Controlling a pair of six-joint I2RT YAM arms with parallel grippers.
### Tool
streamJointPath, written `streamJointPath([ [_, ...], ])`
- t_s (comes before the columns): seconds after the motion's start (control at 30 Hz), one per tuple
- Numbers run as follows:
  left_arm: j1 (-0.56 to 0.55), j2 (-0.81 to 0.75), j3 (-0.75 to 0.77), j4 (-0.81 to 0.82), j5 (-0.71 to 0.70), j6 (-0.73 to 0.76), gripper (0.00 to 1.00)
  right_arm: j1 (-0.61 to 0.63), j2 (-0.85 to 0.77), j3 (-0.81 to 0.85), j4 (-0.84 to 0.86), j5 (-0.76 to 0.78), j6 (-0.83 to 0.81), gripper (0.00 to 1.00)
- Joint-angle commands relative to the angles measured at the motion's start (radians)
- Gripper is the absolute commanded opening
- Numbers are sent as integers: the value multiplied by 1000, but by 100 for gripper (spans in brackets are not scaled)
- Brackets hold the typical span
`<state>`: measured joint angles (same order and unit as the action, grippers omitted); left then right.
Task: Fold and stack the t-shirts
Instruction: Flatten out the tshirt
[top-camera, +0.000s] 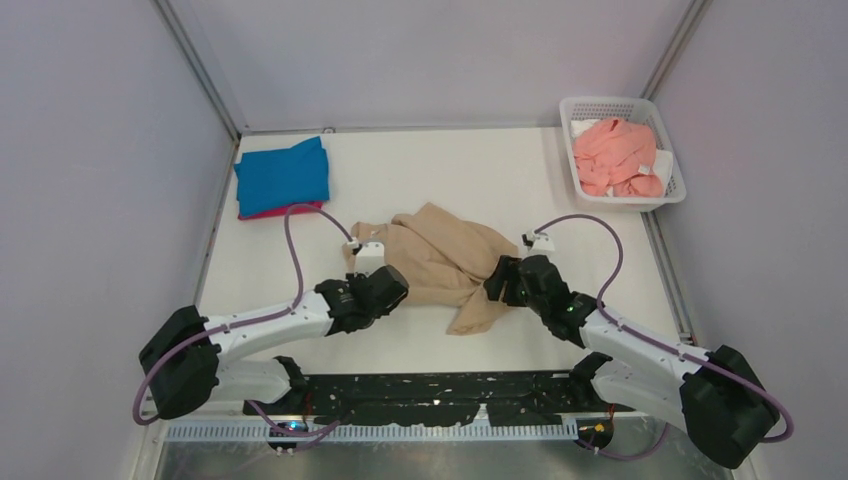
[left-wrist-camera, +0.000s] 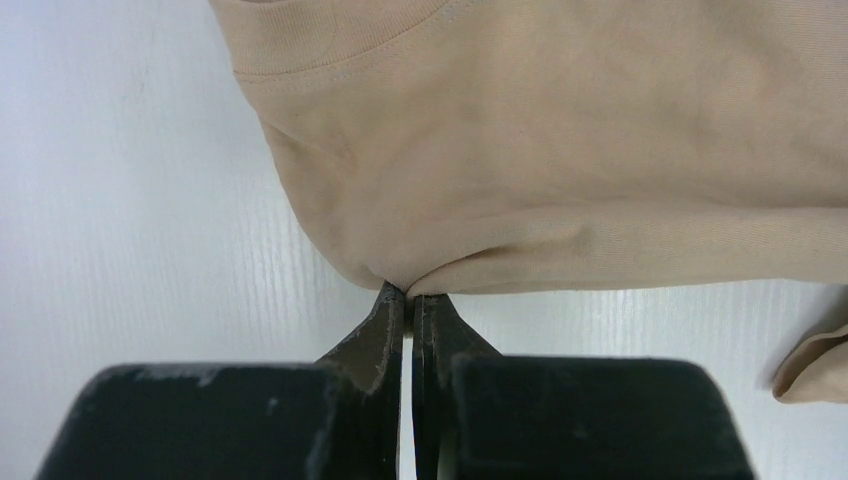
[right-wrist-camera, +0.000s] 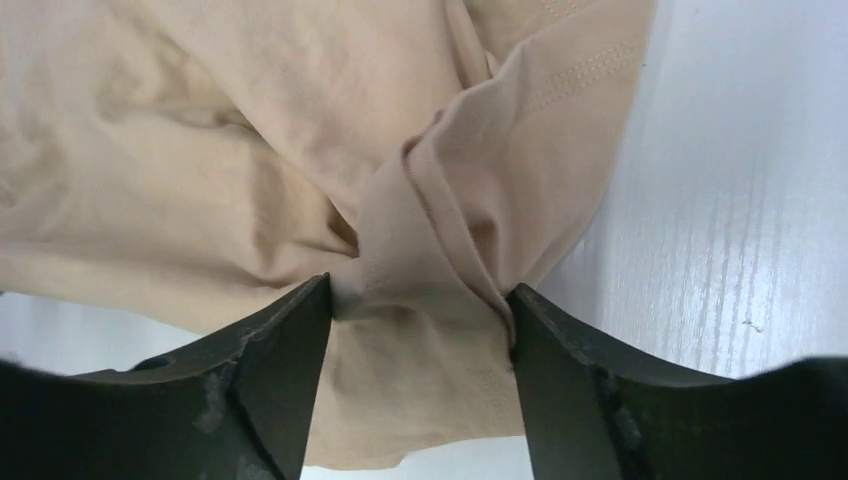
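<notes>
Both grippers work the crumpled tan t-shirt (top-camera: 440, 260) at the middle of the table (top-camera: 560, 200).
The left gripper (left-wrist-camera: 408, 295) is pinched closed on the shirt's near-left edge. The right gripper (right-wrist-camera: 420, 300) stands wide, with a bunched fold between its fingers, unclamped. Far left, a folded blue t-shirt (top-camera: 283, 175) lies on a magenta t-shirt (top-camera: 268, 212). Far right, a salmon t-shirt (top-camera: 615, 155) sits in the white basket (top-camera: 620, 102).

The fingers of the left gripper (left-wrist-camera: 410, 298) were pinched together on a fold of the tan t-shirt (left-wrist-camera: 560, 150), which blocked everything ahead of them. Bare table (left-wrist-camera: 120, 200) lay free to their left. The fingers of the right gripper (right-wrist-camera: 420, 315) stood wide apart, and bunched cloth filled the gap. The table was free to their right. The blue t-shirt (top-camera: 283, 175) and the basket (top-camera: 668, 192) lay well beyond.
</notes>
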<state>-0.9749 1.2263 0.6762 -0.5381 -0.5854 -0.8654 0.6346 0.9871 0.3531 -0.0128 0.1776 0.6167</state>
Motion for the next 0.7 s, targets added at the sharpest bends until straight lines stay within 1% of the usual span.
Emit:
streamJointPath([
  [0.0,4,10,10,-1,-45,-43,0,-1,-33,19,-34,93,9,58],
  [0.03,4,10,12,-11,-56,-48,0,-1,-51,23,-64,142,11,41],
  [0.07,4,7,15,-22,-69,-52,0,-1,-69,30,-117,166,15,33],
  [0.1,5,4,19,-36,-81,-58,0,-1,-78,34,-146,224,20,15],
  [0.13,4,-1,22,-53,-96,-70,0,-1,-101,44,-203,249,30,10],
  [0.17,5,-9,26,-71,-112,-80,0,-1,-116,49,-225,298,36,6],
  [0.27,18,-53,52,-150,-178,-107,0,-1,-187,91,-328,395,38,6],
  [0.3,31,-75,68,-183,-208,-114,0,-1,-200,107,-349,451,36,5],
  [0.33,46,-110,98,-216,-234,-121,0,-1,-220,143,-383,476,29,5],
  [0.37,60,-142,117,-239,-257,-120,0,-1,-226,181,-405,521,23,5],
  [0.43,76,-216,149,-249,-300,-82,0,-2,-242,251,-434,565,5,5],
  [0.53,79,-334,217,-243,-358,5,0,-3,-258,348,-404,534,-62,5],
  [0.57,79,-376,242,-231,-380,47,0,-3,-262,399,-376,497,-110,5],
  [0.67,79,-507,299,-129,-397,197,0,-3,-289,506,-347,436,-177,5],
])
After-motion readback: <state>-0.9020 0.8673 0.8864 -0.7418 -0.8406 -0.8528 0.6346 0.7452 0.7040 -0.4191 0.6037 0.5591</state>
